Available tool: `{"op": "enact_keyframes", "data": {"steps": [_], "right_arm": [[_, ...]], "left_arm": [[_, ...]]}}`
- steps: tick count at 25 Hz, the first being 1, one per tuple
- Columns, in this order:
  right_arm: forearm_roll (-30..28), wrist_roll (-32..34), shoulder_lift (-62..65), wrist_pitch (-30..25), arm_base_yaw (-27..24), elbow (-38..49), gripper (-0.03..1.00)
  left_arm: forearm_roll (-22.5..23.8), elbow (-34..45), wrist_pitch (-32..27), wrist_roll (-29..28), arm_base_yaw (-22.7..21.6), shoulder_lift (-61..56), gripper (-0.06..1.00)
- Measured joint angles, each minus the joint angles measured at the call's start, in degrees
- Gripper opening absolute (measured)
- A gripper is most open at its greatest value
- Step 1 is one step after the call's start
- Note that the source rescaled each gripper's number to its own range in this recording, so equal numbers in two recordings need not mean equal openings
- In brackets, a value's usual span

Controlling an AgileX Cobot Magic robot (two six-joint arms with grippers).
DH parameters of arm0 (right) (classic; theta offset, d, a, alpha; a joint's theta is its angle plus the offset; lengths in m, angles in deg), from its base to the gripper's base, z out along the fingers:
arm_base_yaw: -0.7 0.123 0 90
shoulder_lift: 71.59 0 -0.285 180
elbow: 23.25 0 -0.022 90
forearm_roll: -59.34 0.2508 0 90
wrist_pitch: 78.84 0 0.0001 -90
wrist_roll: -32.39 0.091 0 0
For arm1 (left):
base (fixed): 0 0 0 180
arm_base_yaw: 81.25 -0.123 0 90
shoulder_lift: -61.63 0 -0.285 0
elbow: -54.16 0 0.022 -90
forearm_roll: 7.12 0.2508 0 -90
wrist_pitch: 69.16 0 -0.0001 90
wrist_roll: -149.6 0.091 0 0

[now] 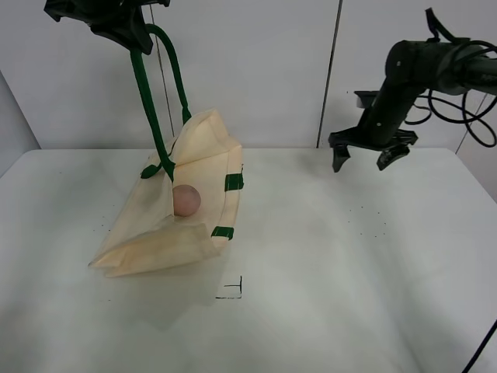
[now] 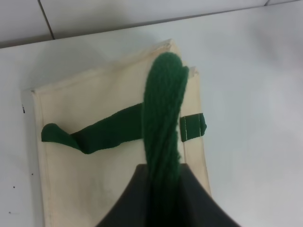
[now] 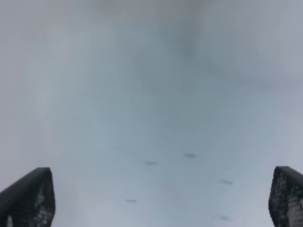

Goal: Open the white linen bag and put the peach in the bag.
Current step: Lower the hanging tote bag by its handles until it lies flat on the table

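In the upper left of the exterior frame, the left end effector point(image 1: 116, 27) is clamped on one long dark green strap handle point(image 1: 147, 101) of the large, flat, cream-white linen bag point(image 1: 159, 245), holding it high above the white table point(image 1: 349, 272). The reason looks plain. Pulling that strap up lifts one wall of the bag away from the other, so the mouth gapes toward the centre of the frame while the closed end rests on the table at lower left. The left wrist view shows the strap pinched between the dark fingers, with the second green strap point(image 2: 94, 135) lying slack across the cloth.

The small round pinkish-red peach point(image 1: 186, 200) sits inside that opening, left of centre, resting on the lower wall near the green rim tabs point(image 1: 234, 182). The right end effector point(image 1: 362, 163), at upper right, hangs above the table with jaws spread and nothing between them, well apart from the bag. I judge the placement essentially done. What remains is lowering the strap without tipping the peach out.
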Motion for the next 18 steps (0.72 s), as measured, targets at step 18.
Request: {"op": "enact_keyframes", "data": {"steps": [18], "right_arm": [[-0.06, -1.11, 14.81, -4.90, -3.40, 14.30, 1.00]], "left_arm": [[0.00, 0.00, 0.00, 0.00, 0.00, 0.00, 0.00]]}}
